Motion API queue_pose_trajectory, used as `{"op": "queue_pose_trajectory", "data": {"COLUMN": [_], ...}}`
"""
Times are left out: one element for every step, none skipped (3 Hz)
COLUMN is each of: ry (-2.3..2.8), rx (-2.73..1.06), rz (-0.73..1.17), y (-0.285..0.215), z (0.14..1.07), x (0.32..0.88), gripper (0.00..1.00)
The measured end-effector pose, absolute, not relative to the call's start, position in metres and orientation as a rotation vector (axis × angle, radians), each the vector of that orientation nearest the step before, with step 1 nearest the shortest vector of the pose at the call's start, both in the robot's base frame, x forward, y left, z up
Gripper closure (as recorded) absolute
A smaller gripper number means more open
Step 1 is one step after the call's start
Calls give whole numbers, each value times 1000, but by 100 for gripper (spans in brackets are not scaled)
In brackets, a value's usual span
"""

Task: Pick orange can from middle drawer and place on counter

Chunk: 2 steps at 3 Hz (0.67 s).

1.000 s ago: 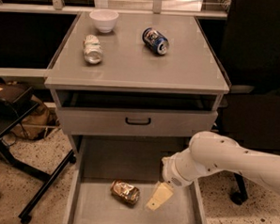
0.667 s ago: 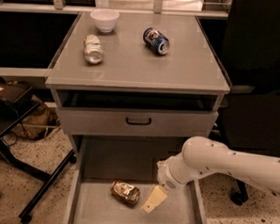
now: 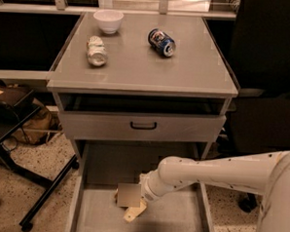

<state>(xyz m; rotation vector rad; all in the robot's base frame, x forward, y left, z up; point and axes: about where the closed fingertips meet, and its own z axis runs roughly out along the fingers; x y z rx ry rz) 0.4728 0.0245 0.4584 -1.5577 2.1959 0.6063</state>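
Observation:
The middle drawer (image 3: 178,218) is pulled open at the bottom of the cabinet. My gripper (image 3: 130,203) is low inside it, left of centre, right over the spot where the orange can lies. The orange can is almost wholly hidden behind a blank grey-brown square in the picture; only a thin brownish edge (image 3: 116,198) shows at the square's left side. My white arm (image 3: 215,173) reaches in from the right. The counter (image 3: 147,64) is the grey cabinet top above.
On the counter lie a silver-white can (image 3: 96,50), a blue can (image 3: 162,42) and a white bowl (image 3: 108,21). The upper drawer with a black handle (image 3: 143,125) is slightly open. Black chair legs (image 3: 43,195) stand left; a dark chair (image 3: 269,71) stands right.
My gripper has moved left across the drawer and is now right by the orange can, which lay in plain view to its left before.

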Motion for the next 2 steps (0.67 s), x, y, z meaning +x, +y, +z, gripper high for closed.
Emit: {"op": "queue_pose_trajectory", "data": {"ry": [2190, 2162], "rx": [-1552, -1508], "rz": [622, 657], "y": [29, 44], "z": [453, 439], "x": [475, 487], "gripper": [0, 0]}}
